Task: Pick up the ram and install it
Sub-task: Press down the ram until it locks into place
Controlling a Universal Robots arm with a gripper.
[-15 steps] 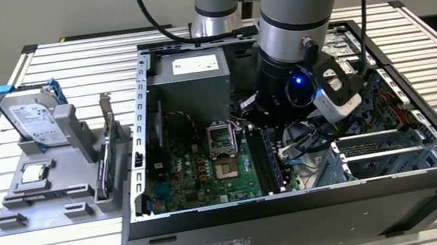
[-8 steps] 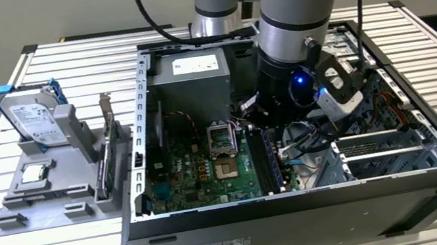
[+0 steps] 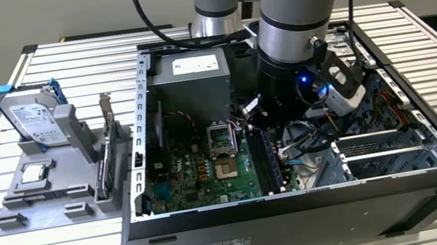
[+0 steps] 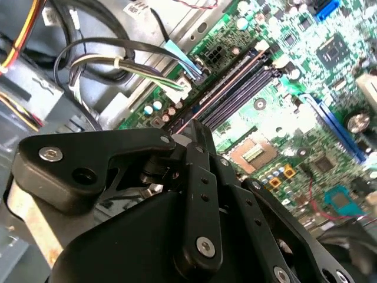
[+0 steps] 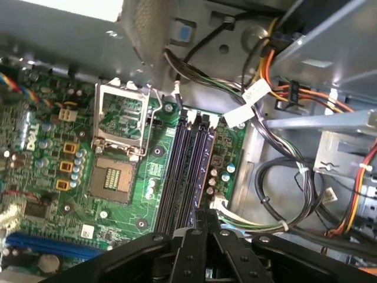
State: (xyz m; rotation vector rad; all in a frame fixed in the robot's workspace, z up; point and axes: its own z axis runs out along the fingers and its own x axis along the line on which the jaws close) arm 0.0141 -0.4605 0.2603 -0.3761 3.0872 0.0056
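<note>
The gripper has its jaws clenched, and in both wrist views they appear to pinch the near end of the ram, whose thin pinkish top edge runs away from the fingertips along the outermost of the dark memory slots. Whether the stick is fully seated or merely resting in the slot cannot be told. In the exterior view this all sits at centre frame, under the arm, deep inside the open computer case. My worry is tilt: held by one end only, the stick could go down crooked, so that one latch catches and the other does not, or the contacts scrape the slot wall. Pressing while misaligned would load the motherboard (boards flex before they complain). The wire bundle lies just beside that slot and could snag a finger or get trapped under the stick. The open CPU socket stands near on the other side, so a sideways slip would be costly.
</note>
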